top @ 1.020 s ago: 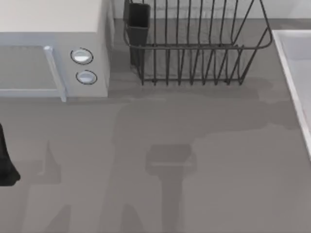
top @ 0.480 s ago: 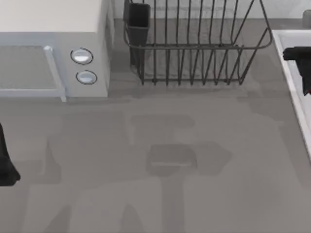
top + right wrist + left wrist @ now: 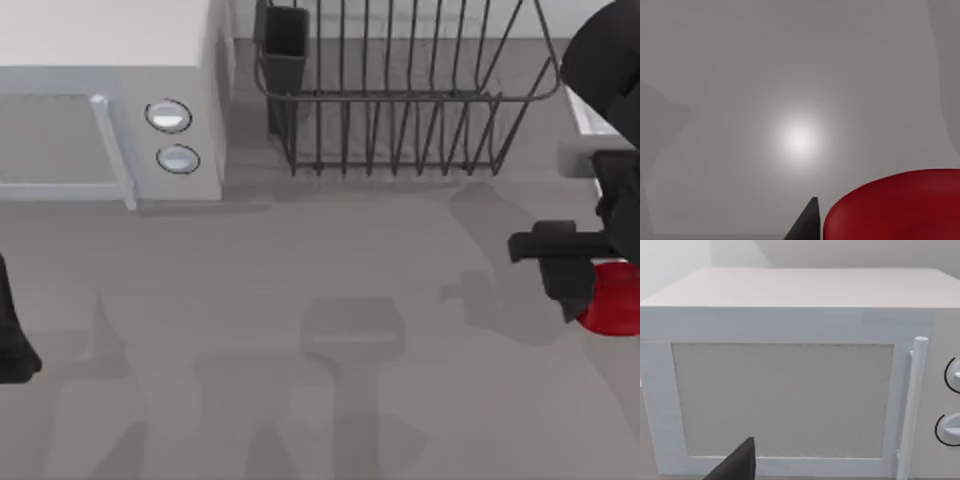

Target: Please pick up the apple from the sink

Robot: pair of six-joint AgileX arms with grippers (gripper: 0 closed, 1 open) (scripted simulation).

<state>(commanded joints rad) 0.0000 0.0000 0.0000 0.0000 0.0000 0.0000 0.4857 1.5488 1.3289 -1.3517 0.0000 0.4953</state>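
The red apple point(image 3: 613, 300) hangs at the right edge of the top view, above the grey table and in front of the sink point(image 3: 588, 122). My right gripper point(image 3: 598, 288) is shut on the apple, its black body reaching in from the right. The right wrist view shows the apple point(image 3: 895, 207) close up beside one dark fingertip point(image 3: 807, 225), with bare grey table far below. The arm covers most of the sink, leaving a piece of its pale rim in sight. My left arm point(image 3: 12, 335) stays parked at the table's left edge.
A white microwave point(image 3: 110, 100) with two knobs stands at the back left and faces the left wrist camera point(image 3: 790, 390). A black wire dish rack point(image 3: 400, 90) with a dark cup holder stands at the back middle. The grey table point(image 3: 330, 300) lies open in the middle and front.
My right arm came into view over the sink at the far right, then moved toward the front with the apple in its grip. The left arm has not moved.
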